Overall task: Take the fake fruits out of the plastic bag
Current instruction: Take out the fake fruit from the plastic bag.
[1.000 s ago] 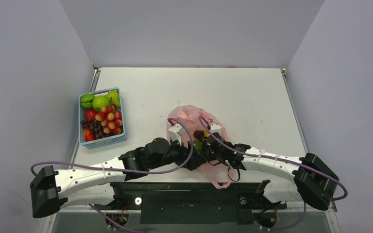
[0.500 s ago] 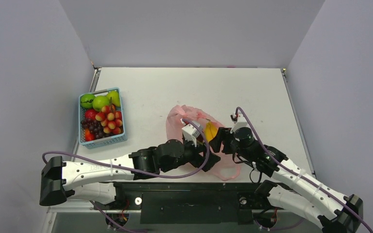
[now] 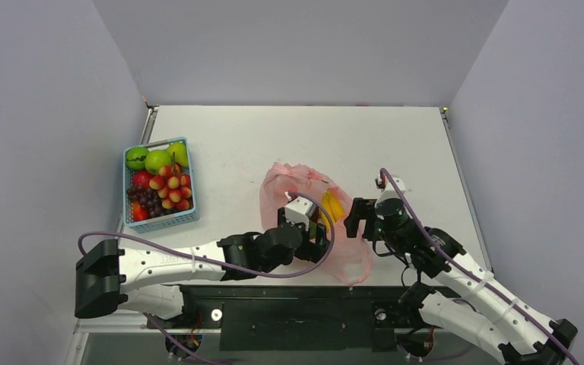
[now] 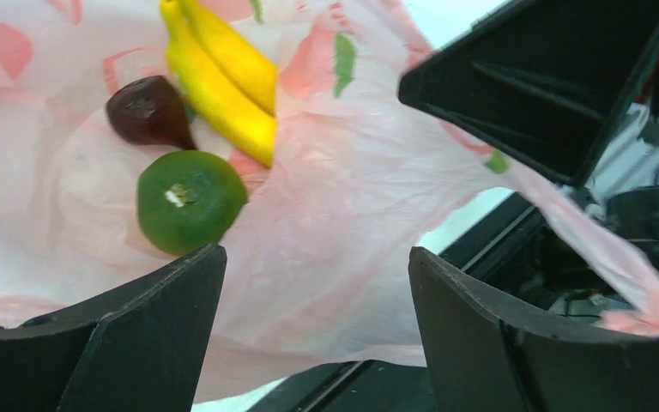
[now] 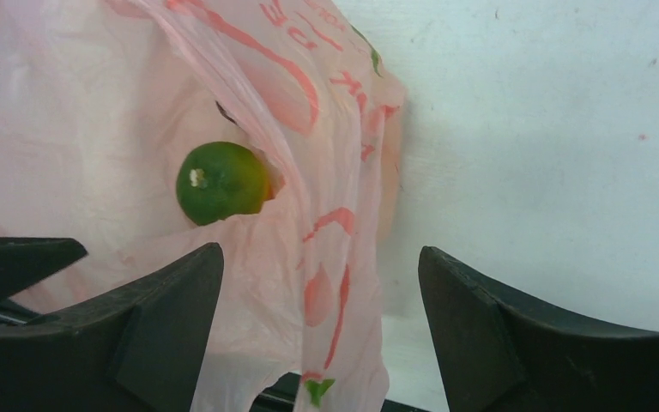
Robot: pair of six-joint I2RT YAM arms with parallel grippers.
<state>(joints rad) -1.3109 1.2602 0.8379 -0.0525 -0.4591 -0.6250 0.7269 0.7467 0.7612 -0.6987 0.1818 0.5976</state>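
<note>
white table (image 3: pixel 395 144) bears the plastic bag (image 3: pixel 296 182), both arms stretched low to it, left gripper (image 4: pixel 313 275) and right gripper (image 5: pixel 319 257) gaping.

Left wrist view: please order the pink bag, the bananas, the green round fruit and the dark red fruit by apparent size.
1. pink plastic bag, fills most of the view
2. bananas, though cut off at the top edge
3. green round fruit, not much smaller
4. dark red fruit

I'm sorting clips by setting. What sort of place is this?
Probably a robot test cell: a white table boxed in by plain walls, two arms bolted at its edge, toy fruit in a blue basket.
</note>
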